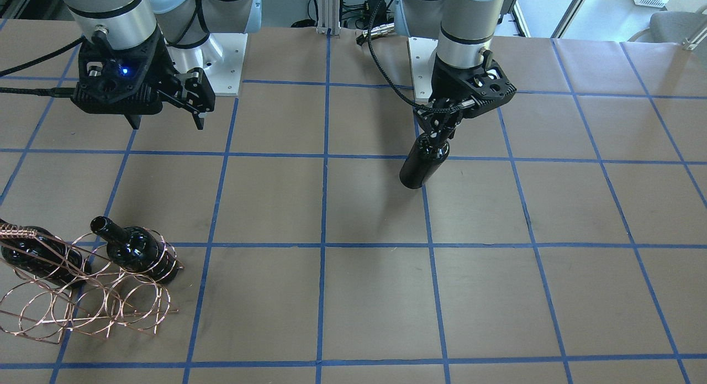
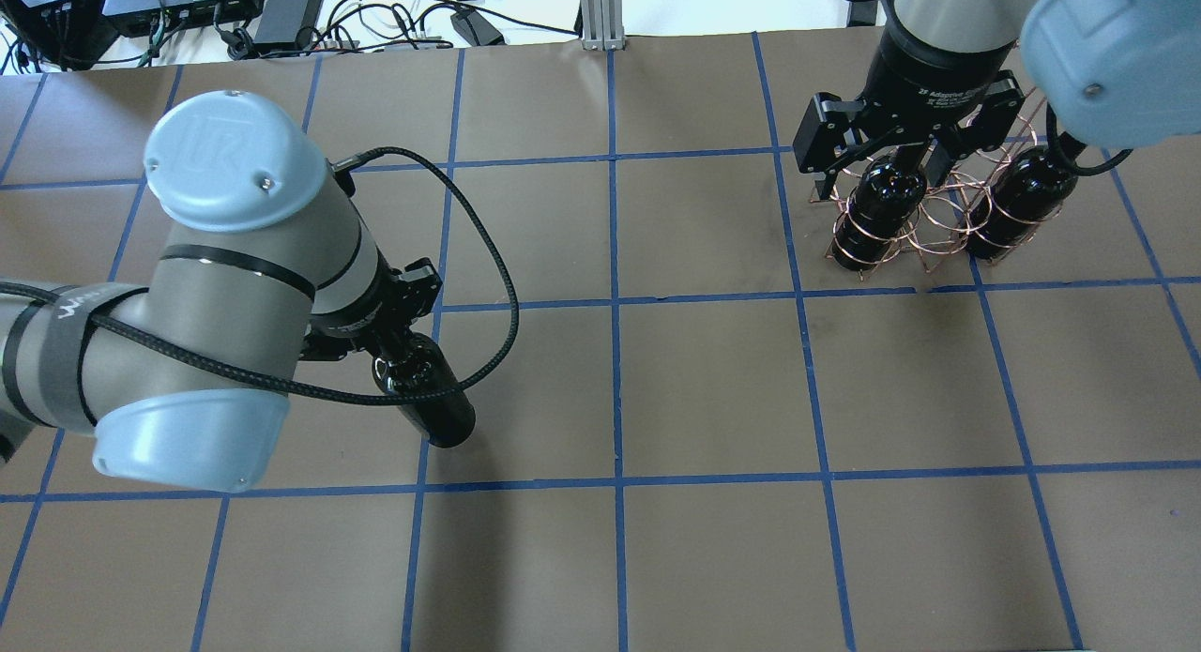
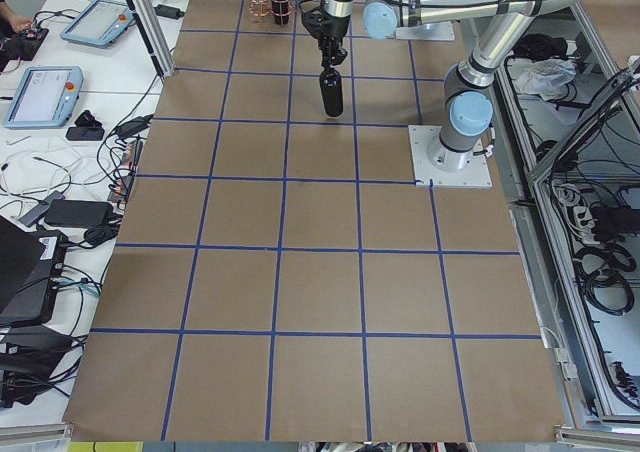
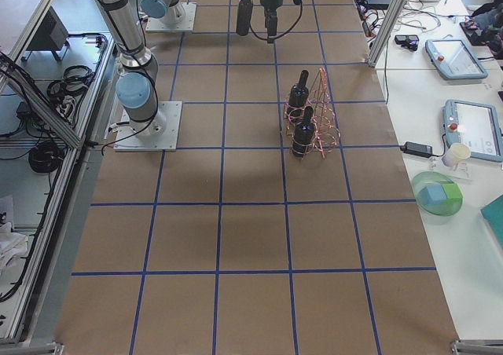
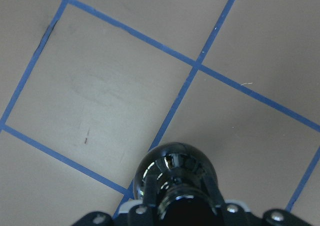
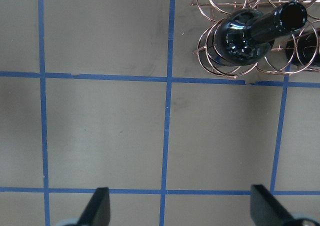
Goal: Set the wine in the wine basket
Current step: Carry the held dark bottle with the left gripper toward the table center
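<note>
My left hand [image 1: 442, 131] is clamped on the neck of the wine bottle [image 1: 422, 166]. The bottle is glossy and near-black, and it hangs below my fingers with its base tipped a little toward the middle of the worktop [image 1: 375, 295]. The base looks to be off the surface, with a soft shadow beneath it, though I can't be sure of the gap. From my left wrist view I'm looking straight down over the rounded shoulders, with a crossing of blue tape lines [image 5: 197, 66] on the brown paper just beyond.

This bottle is well apart from the wine basket [image 1: 83, 301], which sits across the worktop on my right side. The copper wire rack already holds two bottles. One bottle [image 1: 138, 251] stands neck up in a loop at the end nearest the middle of the worktop. A second bottle [image 1: 33, 257] stands further along beside the coiled handle [image 1: 16, 230]. Both are in the row closest to me. The loops on the far side show only wire.

My right hand [image 1: 165, 119] hovers up high with its fingers spread wide and nothing between them. In its wrist view the basket and the nearer bottle's open mouth sit at the top edge, with bare worktop directly under my fingertips [image 6: 100, 206].
</note>
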Controlling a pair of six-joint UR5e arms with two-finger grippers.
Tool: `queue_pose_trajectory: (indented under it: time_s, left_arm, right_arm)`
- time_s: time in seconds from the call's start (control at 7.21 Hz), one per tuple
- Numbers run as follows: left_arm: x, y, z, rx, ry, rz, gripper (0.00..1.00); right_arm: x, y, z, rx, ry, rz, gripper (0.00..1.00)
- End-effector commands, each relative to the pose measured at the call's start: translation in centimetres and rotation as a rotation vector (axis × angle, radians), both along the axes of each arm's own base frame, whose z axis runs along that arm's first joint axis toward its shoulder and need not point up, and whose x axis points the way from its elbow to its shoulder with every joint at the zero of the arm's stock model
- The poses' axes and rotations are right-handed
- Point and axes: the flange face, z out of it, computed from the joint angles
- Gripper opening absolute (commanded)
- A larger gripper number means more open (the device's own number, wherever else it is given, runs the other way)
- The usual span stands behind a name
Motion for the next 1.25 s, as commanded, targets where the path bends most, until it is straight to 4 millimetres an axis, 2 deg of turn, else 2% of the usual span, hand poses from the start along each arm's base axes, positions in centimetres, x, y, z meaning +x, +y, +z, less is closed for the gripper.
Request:
queue_pose_trajectory:
  time_s: [0.0,0.14,0.42,0.55,0.97,1.11]
  left_arm:
    - [-2.1,0.7,-0.2,-0.018,-0.046,0.018,0.00]
    - [-1.9,0.5,0.3,-0.026,-0.044,0.020,0.00]
    - [-1.1,0.5,-0.2,-0.008,-0.051,0.053,0.00]
    - [-1.3,0.8,-0.7,-0.011,-0.044,0.114,0.00]
    - [-0.9,2.0,-1.0,0.035,-0.066,0.112,0.00]
    - [-0.8,1.8,-0.9,0.034,-0.067,0.114,0.00]
  right_arm:
    - [0.0,0.1,-0.5,0.009,0.002,0.000,1.00]
    - [0.0,0.1,-0.7,0.013,0.003,0.000,1.00]
    - [-0.1,0.1,-0.7,0.013,0.006,0.001,1.00]
    - [0.0,0.1,-0.8,0.015,0.005,0.000,1.00]
    - [-0.1,0.1,-0.7,0.015,0.005,0.000,1.00]
    - [0.0,0.1,-0.8,0.016,0.004,0.000,1.00]
